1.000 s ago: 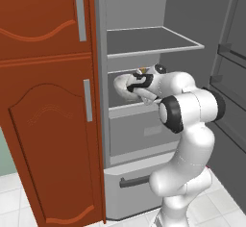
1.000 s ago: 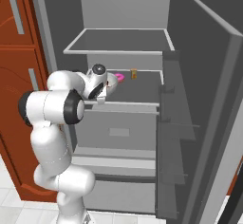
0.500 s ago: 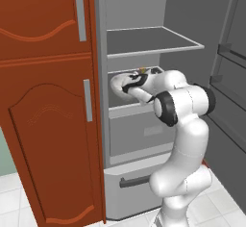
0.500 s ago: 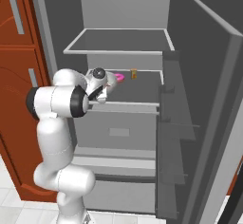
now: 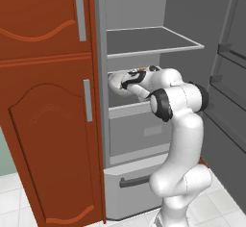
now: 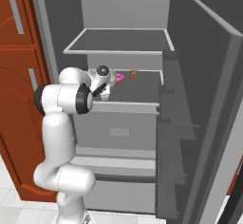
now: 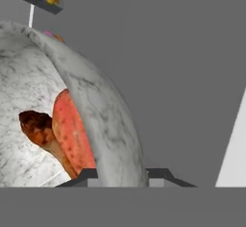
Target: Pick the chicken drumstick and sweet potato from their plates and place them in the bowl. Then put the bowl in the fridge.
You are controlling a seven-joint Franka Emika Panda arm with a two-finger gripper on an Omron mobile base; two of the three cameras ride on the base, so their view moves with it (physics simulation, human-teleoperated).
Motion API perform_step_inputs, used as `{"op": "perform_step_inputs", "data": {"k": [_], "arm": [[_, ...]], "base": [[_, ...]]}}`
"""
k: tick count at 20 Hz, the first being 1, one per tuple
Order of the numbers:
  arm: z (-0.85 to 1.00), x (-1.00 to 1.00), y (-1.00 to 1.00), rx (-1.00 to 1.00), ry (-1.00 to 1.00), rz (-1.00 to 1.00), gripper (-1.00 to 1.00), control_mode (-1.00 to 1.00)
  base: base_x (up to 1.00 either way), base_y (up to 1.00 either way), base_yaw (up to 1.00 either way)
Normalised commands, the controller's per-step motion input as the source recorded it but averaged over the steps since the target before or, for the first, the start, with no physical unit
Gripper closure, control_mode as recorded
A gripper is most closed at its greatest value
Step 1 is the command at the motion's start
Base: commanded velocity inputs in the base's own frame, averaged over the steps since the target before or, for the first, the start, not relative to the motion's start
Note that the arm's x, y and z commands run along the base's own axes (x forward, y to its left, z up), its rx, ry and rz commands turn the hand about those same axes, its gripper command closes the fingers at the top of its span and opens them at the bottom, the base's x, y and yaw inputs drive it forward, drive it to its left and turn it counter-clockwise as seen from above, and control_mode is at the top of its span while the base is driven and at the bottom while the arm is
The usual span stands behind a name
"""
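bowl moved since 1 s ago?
Yes. The bowl has gone further in over the fridge shelf, toward the left wall, carried by the gripper.

Marbled, stone-like speckled bowl (image 7: 103, 120) with a smooth matt finish; rough brown drumstick (image 7: 41, 130); pitted orange-red sweet potato (image 7: 72, 134). Flat matt grey fridge (image 6: 142, 38) shelves. Glossy reddish-brown wooden cabinet (image 5: 43, 125) at left.

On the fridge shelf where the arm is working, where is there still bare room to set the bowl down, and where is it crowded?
Free: the right part of the middle shelf, from the bowl to the fridge wall, and the upper shelf. Crowded: the left front, taken by the bowl and tool, and the back, where a pink item and small box sit.
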Motion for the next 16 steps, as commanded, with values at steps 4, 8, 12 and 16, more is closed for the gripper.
{"op": "perform_step_inputs", "data": {"k": [4, 8, 12, 16], "arm": [[0.0, 0.38, 0.0, 0.0, 0.04, 0.0, 1.0, -1.0], [0.0, 0.26, 0.0, 0.0, 0.04, 0.0, 1.0, -1.0], [0.0, 0.17, 0.0, 0.0, 0.03, 0.0, 1.0, -1.0], [-0.08, -0.02, 0.0, 0.0, 0.01, 0.0, -1.0, -1.0]], "base": [[0.0, 0.0, 0.0], [0.0, 0.0, 0.0], [0.0, 0.0, 0.0], [0.0, 0.0, 0.0]]}}
